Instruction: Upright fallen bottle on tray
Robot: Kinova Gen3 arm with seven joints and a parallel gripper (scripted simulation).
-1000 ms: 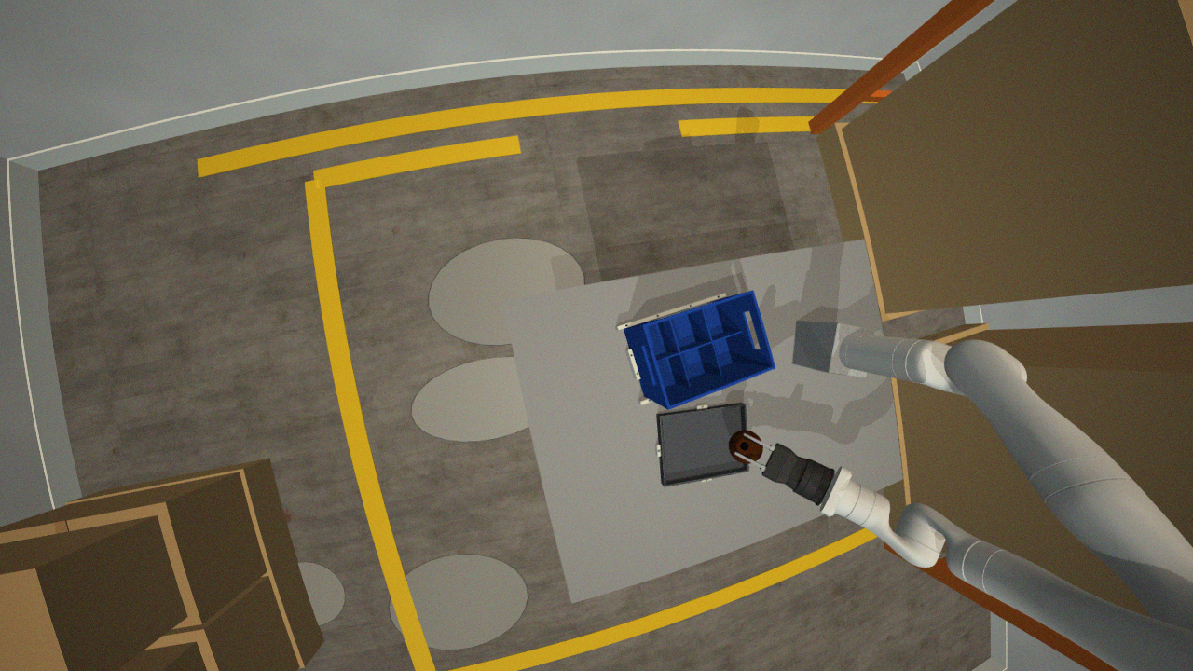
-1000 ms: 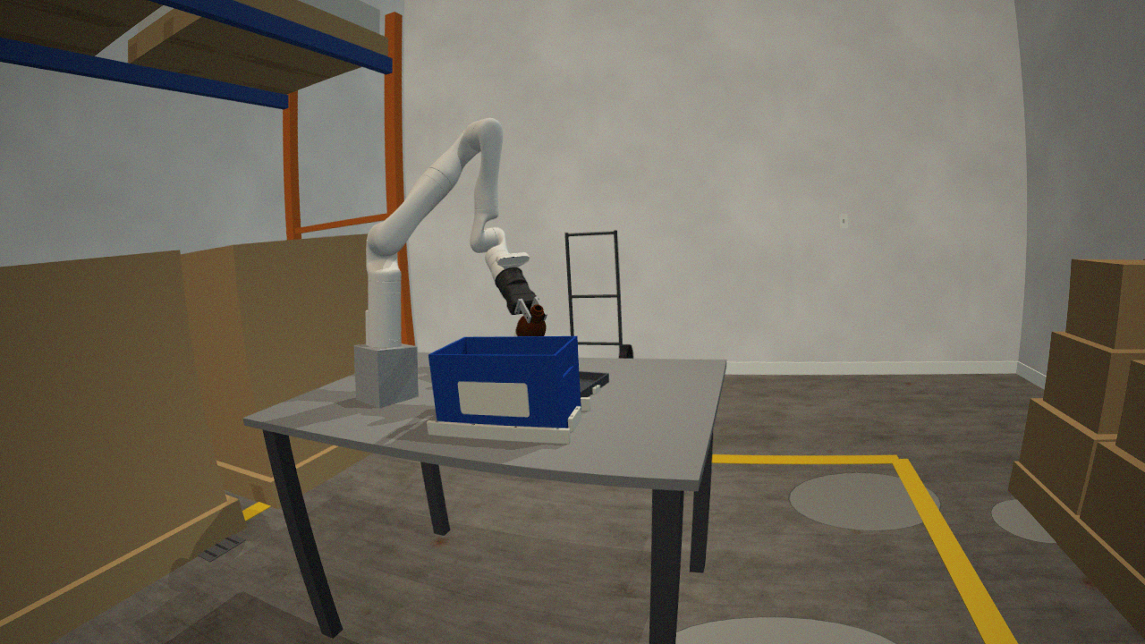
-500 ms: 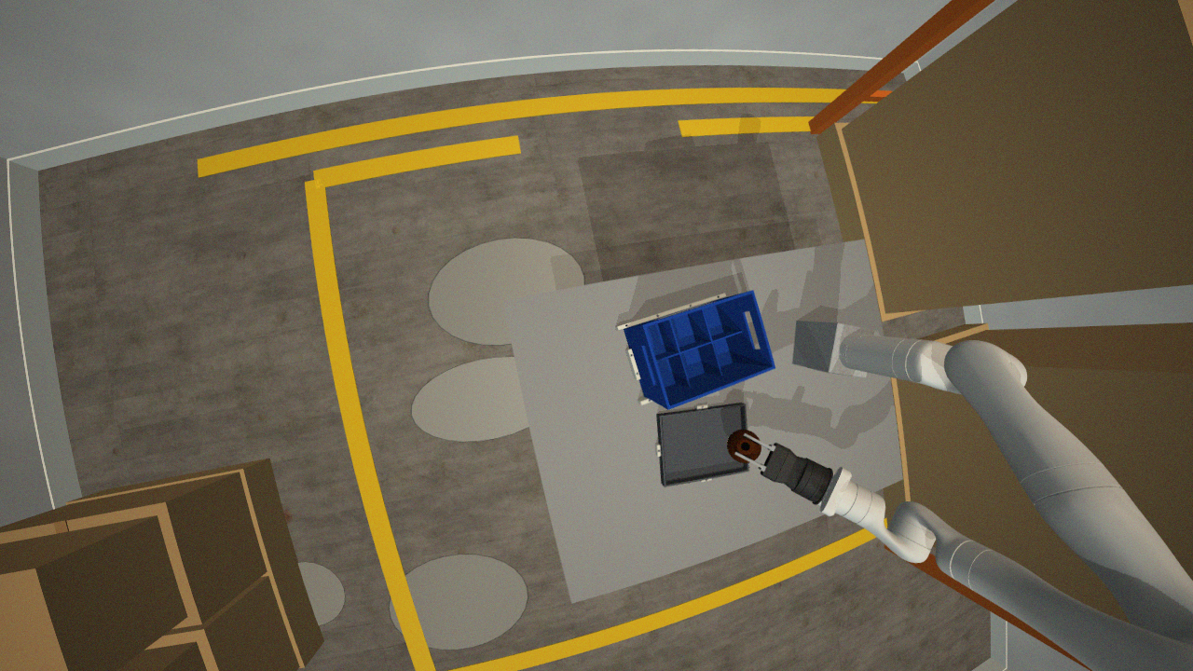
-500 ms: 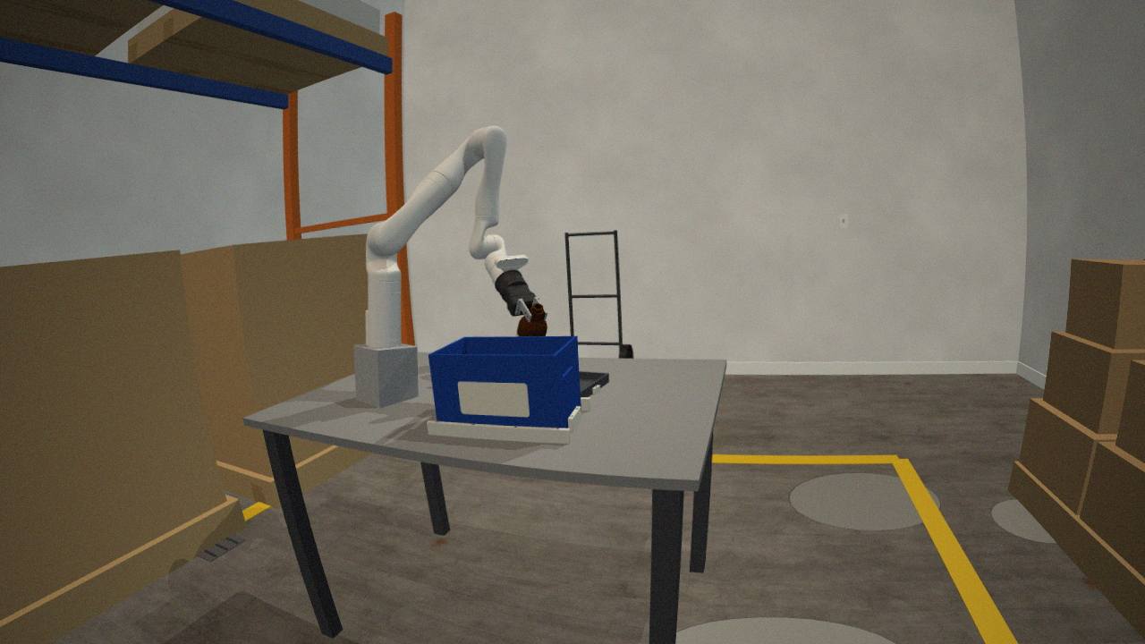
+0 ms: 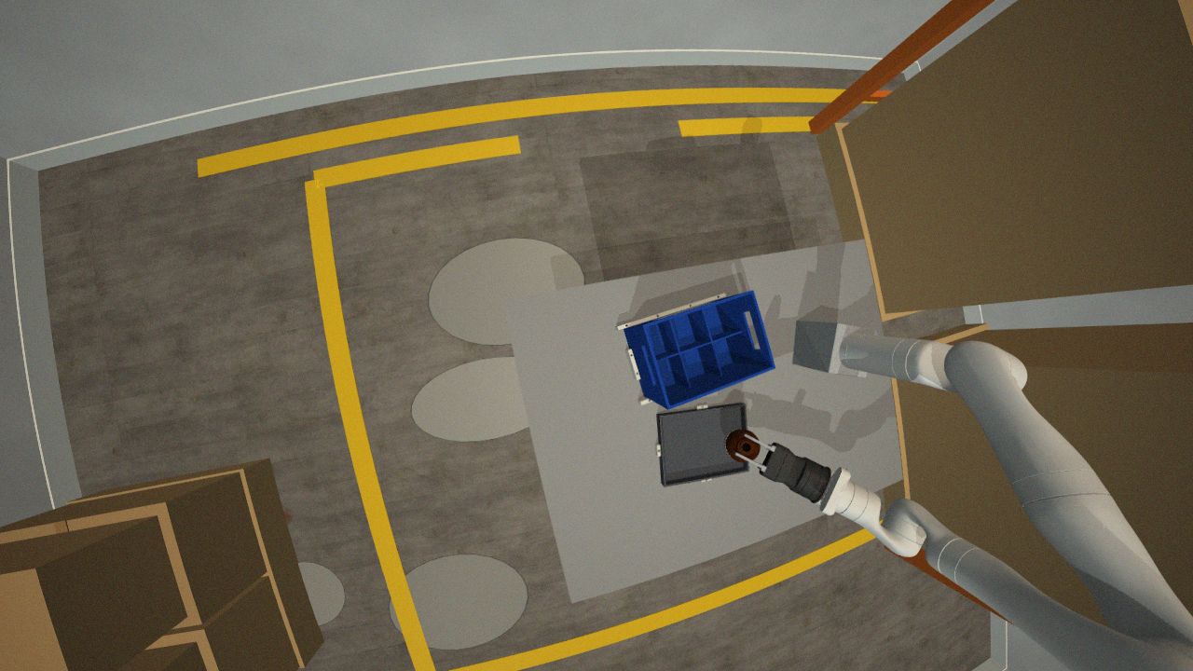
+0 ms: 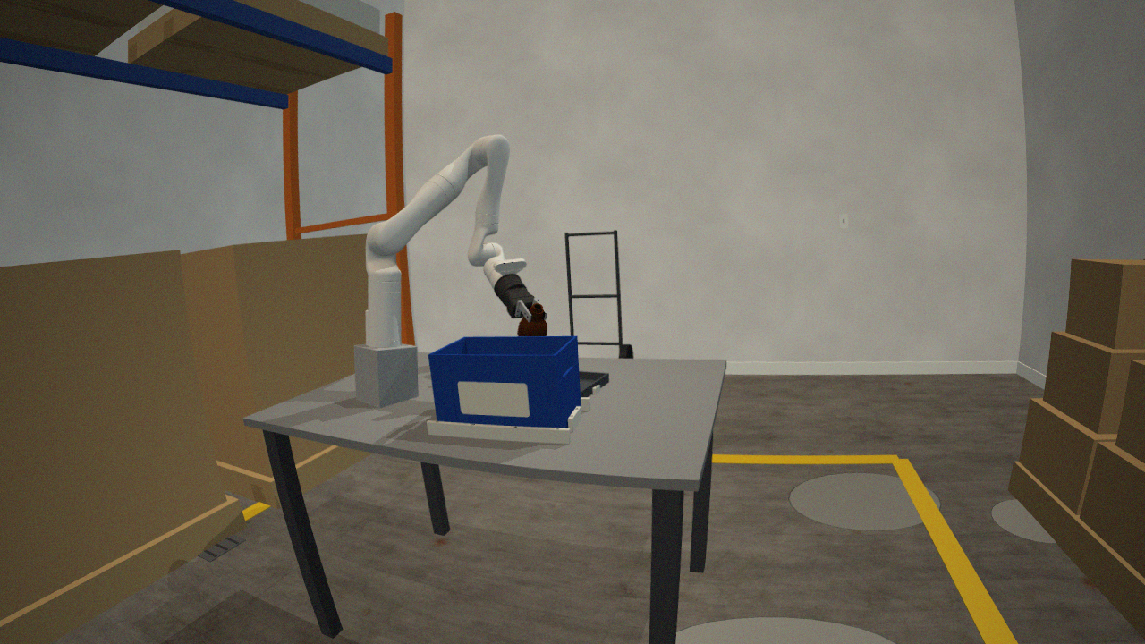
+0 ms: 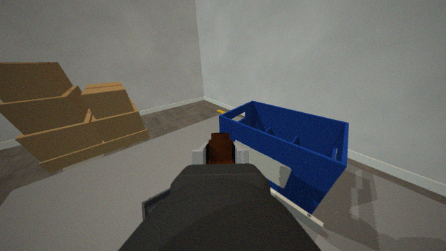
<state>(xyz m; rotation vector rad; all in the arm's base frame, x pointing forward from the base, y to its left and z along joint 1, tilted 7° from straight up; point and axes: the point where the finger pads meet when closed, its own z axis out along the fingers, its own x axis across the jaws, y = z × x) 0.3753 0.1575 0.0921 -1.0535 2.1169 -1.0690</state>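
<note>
While held aloft at centre frame, brown bottle (image 5: 738, 445), clenched in gripper (image 5: 749, 451), hangs over the right rim of dark tray (image 5: 696, 450), below blue crate (image 5: 699, 346). Risk: edge placement; bottle topples off.

Top view looks straight down from high; exterior stands far off at desk (image 6: 640, 400) height; wrist peers along tool (image 7: 220, 153); all share the crate (image 5: 699, 343)
</note>
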